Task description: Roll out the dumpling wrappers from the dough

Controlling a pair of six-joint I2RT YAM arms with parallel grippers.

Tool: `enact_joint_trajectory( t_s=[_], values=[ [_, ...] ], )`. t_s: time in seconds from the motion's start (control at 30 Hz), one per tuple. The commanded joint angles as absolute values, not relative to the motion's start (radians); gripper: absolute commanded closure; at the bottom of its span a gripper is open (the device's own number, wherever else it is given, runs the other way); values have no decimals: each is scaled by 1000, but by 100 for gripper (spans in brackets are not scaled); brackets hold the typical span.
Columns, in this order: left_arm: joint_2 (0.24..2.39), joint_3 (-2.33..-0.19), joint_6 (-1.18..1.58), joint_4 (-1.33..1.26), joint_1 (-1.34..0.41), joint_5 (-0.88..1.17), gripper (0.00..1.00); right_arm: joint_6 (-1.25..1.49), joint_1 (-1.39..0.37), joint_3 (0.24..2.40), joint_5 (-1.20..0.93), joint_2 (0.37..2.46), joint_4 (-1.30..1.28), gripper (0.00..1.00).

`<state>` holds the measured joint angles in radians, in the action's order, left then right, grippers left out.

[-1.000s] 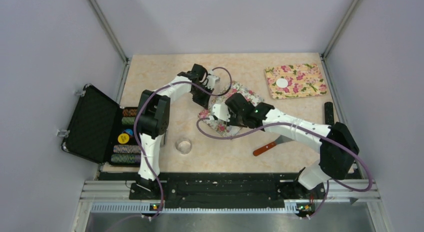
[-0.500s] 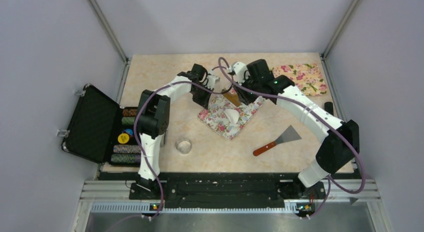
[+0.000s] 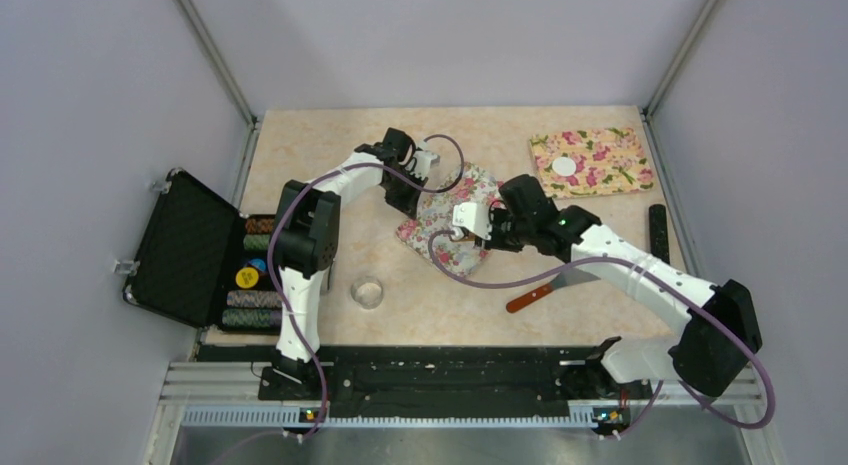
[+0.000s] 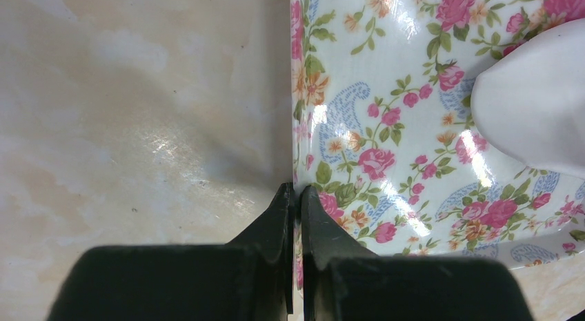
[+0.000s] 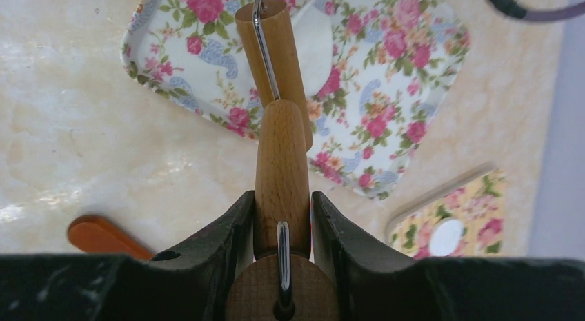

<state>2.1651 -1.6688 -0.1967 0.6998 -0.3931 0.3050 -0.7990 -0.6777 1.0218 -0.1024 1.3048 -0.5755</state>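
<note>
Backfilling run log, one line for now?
left gripper: shut on floral mat edge | right gripper: shut on roller | roller: over dough

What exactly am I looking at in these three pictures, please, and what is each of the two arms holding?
These are two white robot arms bolted at the table's near edge, each ending in a two-finger gripper. The wide picture comes from a fixed camera above and behind them. The other two come from cameras on the wrists, so each shows its own black fingers. The left gripper is shut on the edge of the white floral mat. The right gripper clamps the handle of a small wooden rolling pin over the dough on that mat; whether it touches, I cannot tell. Elsewhere lie a yellow floral mat carrying one flat wrapper, a spatula, a glass bowl and an open black case.
</note>
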Motion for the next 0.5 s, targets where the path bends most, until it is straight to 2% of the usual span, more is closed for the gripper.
enact_joint_trajectory(
  t_s=[0.0,0.2,0.47],
  values=[
    [2199,-1675,-233,733,-393,267,100,-1012,-722,1041,-29,1261,-429,100],
    [2198,-1675,-233,734,-393,268,100,-1161,-752,1046,38,1314,-434,100],
    [2199,-1676,-233,736,-393,270,100,-1269,-752,1019,-15,1374,-447,100]
  ],
)
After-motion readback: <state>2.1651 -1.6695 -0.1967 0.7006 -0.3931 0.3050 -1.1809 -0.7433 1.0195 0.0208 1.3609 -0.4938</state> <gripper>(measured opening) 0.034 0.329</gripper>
